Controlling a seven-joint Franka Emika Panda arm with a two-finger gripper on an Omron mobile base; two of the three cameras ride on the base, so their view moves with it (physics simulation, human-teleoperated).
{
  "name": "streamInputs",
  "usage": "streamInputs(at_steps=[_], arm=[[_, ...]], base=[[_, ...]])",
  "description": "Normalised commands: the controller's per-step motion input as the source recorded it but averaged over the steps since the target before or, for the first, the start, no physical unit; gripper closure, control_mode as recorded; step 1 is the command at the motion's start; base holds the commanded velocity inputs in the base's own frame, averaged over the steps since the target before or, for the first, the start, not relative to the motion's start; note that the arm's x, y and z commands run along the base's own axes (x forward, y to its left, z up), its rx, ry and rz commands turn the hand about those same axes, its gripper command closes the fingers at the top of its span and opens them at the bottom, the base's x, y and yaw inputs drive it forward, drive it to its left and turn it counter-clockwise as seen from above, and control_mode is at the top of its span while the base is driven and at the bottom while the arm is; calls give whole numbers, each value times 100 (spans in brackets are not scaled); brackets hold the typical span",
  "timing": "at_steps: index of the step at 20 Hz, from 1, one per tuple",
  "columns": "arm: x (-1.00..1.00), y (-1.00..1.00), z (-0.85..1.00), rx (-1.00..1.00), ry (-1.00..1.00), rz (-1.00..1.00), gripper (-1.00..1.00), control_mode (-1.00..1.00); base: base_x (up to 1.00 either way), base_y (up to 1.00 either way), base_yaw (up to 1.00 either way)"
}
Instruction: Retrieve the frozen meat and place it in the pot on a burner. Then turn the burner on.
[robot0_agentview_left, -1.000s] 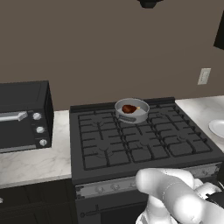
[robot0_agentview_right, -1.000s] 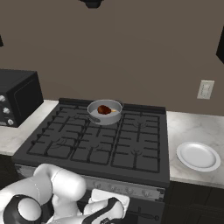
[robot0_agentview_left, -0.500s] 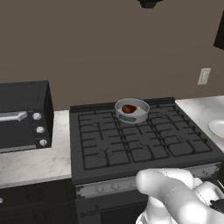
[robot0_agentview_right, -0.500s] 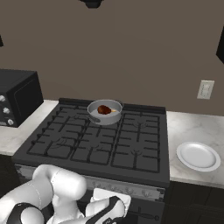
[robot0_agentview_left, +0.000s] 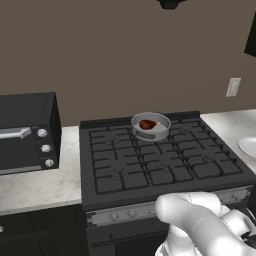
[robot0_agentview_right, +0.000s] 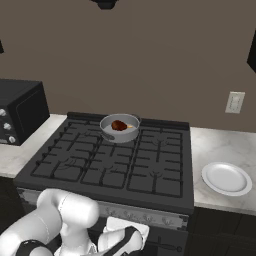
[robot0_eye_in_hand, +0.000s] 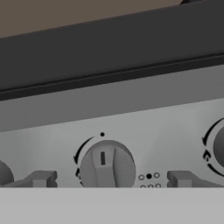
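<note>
The grey pot (robot0_agentview_left: 150, 127) (robot0_agentview_right: 120, 128) stands on the stove's rear middle burner, which it covers. The frozen meat (robot0_agentview_left: 147, 124) (robot0_agentview_right: 119, 125), a reddish-brown drumstick, lies inside it. My arm is folded low in front of the stove, with the hand (robot0_agentview_right: 125, 240) against the control panel. In the hand view my gripper (robot0_eye_in_hand: 111, 179) is open. Its fingertips (robot0_eye_in_hand: 41, 178) stand on either side of a grey round knob (robot0_eye_in_hand: 106, 166) without touching it. The knob's mark points straight up.
More knobs sit to the right (robot0_eye_in_hand: 217, 146) and left (robot0_eye_in_hand: 4, 173) on the panel. A black toaster oven (robot0_agentview_left: 25, 132) stands on the left counter. A white plate (robot0_agentview_right: 226, 178) lies on the right counter. The other black grates (robot0_agentview_left: 160, 167) carry nothing.
The forearm has shifted slightly in front of the stove. The pot and the meat have not moved, and the gripper stays open.
</note>
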Motion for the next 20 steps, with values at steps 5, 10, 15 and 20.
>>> streamInputs(at_steps=[5,10,15,20], arm=[[0,0,0,0,-5,0,-100,-100],[0,0,0,0,0,0,-100,-100],[0,0,6,0,0,0,-100,-100],[0,0,16,0,0,0,-100,-100]], base=[[0,0,0],[0,0,0],[0,0,0],[0,0,0]])
